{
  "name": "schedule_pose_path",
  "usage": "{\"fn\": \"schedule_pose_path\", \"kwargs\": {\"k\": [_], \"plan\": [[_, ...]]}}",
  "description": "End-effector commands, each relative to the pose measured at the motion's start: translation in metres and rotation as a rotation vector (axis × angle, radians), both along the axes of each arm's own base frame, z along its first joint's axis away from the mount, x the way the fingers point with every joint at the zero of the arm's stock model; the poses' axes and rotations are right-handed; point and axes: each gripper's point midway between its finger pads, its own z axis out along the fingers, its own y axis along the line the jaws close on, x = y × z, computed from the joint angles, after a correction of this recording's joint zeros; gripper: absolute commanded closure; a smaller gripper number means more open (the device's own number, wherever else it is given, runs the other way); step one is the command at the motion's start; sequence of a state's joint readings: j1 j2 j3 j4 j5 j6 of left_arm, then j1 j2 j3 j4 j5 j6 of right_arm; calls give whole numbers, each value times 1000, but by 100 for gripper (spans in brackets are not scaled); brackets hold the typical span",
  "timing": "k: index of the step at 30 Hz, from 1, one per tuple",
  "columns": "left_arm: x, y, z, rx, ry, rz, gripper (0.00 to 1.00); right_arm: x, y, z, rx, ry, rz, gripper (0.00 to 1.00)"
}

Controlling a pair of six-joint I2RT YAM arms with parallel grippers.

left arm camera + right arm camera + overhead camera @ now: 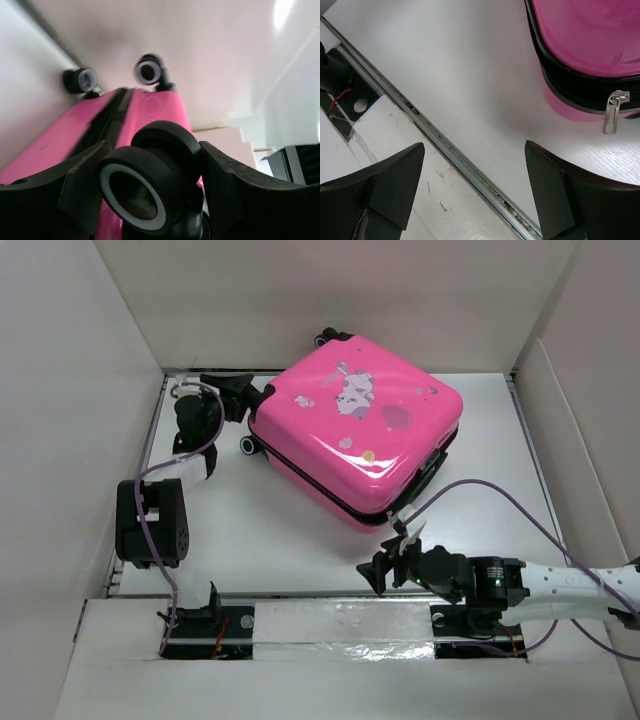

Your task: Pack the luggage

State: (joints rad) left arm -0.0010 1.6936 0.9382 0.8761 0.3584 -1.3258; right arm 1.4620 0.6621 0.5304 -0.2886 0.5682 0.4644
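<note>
STEP: likely zipping the shut luggage (355,435), upper centre of top view | LEFT: left gripper (152,150) clamped on wheel (135,192), upper left | RIGHT: right gripper (474,146) spread wide, empty, short of zip pull (611,111) | NEXT: probably reach pull, pinch squarely

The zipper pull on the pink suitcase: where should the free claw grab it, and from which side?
Pinch the flat metal tab of the zipper pull. It hangs down from the black zip band on the near side of the luggage, so the open right gripper should probably come in low from there, a finger on each flat face. The left gripper is closed on a wheel.
</note>
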Motion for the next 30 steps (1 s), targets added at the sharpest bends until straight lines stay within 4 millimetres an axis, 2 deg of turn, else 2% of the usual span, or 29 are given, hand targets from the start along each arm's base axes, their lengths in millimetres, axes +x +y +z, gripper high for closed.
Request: {"fn": "schedule_pose_path", "kwargs": {"k": [1,2,3,5,8,10,11,12,14,15,16,19,22,24,25,26,27,28,29,30], "plan": [[-38,-22,203,32,-484,-70,93,2,2,27,60,-11,-18,12],[-37,-18,204,103,-467,-35,94,3,1,29,60,-17,-26,12],[-41,-15,210,105,-483,-17,94,2,1,31,62,-21,-21,12],[-44,-16,201,84,-472,-22,95,3,1,33,65,-26,-29,12],[-34,-19,170,70,-406,-48,94,8,-7,33,61,-17,-77,12],[-30,-25,160,22,-396,-90,94,10,-13,35,53,-14,-98,12],[-23,-31,147,5,-371,-113,94,10,-15,37,58,-11,-104,13],[-22,-32,145,-6,-370,-118,94,12,-20,39,64,-14,-121,15],[-13,-32,133,-4,-340,-115,94,14,-28,37,73,-2,-156,25],[-11,-32,128,-1,-323,-111,94,17,-34,35,70,-4,-185,34],[-10,-31,121,4,-309,-103,94,18,-37,36,87,-2,-198,55],[-7,-30,105,29,-283,-94,95,19,-42,28,102,14,-227,81],[-9,-28,91,41,-262,-84,96,20,-43,19,91,31,-248,83],[-8,-26,91,60,-258,-72,96,21,-46,16,76,32,-261,82],[-7,-26,92,74,-260,-68,94,22,-47,16,73,32,-267,78],[-5,-25,109,91,-292,-65,83,22,-49,16,80,40,-281,76],[-3,-25,110,137,-282,-61,75,25,-55,14,59,33,-307,75],[0,-22,134,158,-323,-39,65,26,-59,19,67,34,-323,71],[-5,-20,152,180,-358,-23,49,27,-62,21,76,41,-342,71],[-8,-17,165,202,-371,-3,43,30,-67,24,92,39,-372,71]]}}
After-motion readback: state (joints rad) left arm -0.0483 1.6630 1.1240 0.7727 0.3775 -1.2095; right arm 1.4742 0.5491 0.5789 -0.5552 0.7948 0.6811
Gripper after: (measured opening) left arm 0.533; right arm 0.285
